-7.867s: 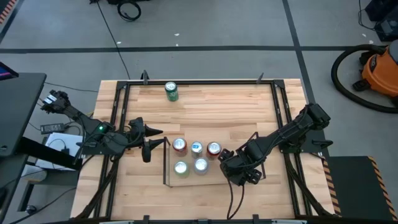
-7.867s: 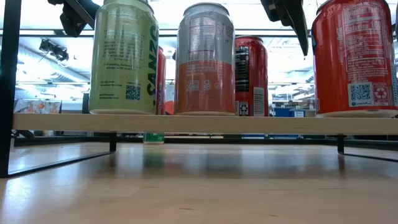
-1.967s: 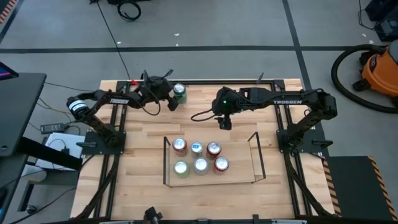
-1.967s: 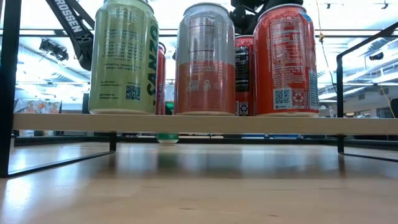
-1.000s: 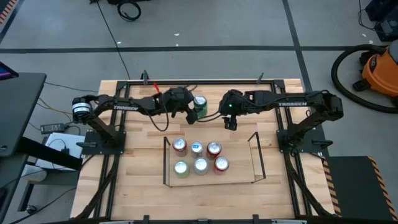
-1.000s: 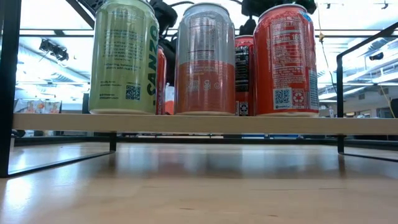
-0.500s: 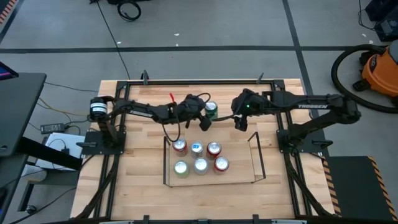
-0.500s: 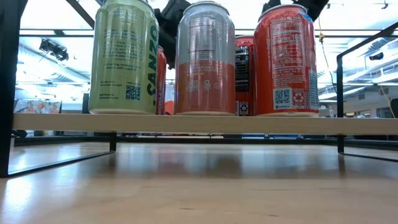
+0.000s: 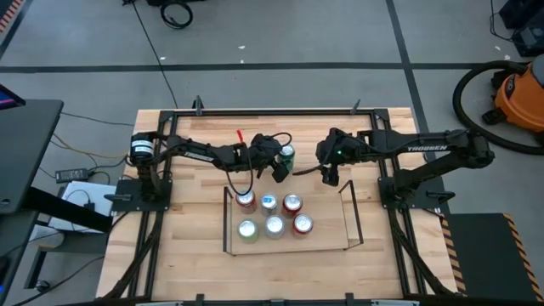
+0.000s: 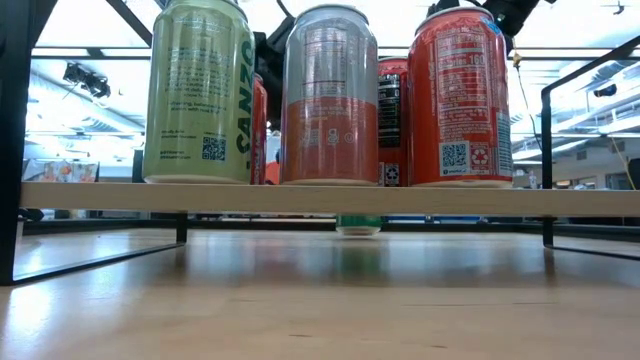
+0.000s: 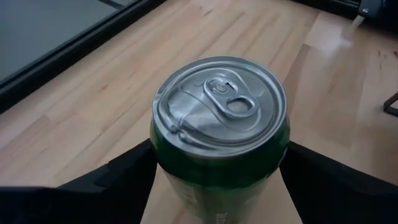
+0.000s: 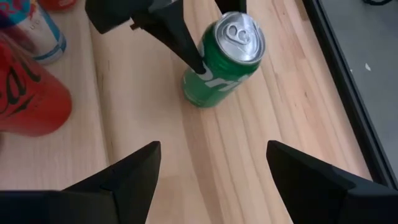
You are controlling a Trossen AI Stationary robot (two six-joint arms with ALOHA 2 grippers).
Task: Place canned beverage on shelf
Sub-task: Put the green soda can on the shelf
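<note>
Green can [image 12: 225, 57], silver pull-tab top

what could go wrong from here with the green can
The green can stands on the table just behind the shelf, not on it, with the left pincer around it. If that pincer pulls away carelessly, it may tip the can. The right pincer hovers open close by, so the arms could collide.

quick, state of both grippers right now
left gripper: fingers around the green can, grip loosening, cannot tell if held.
right gripper: open, empty.
</note>
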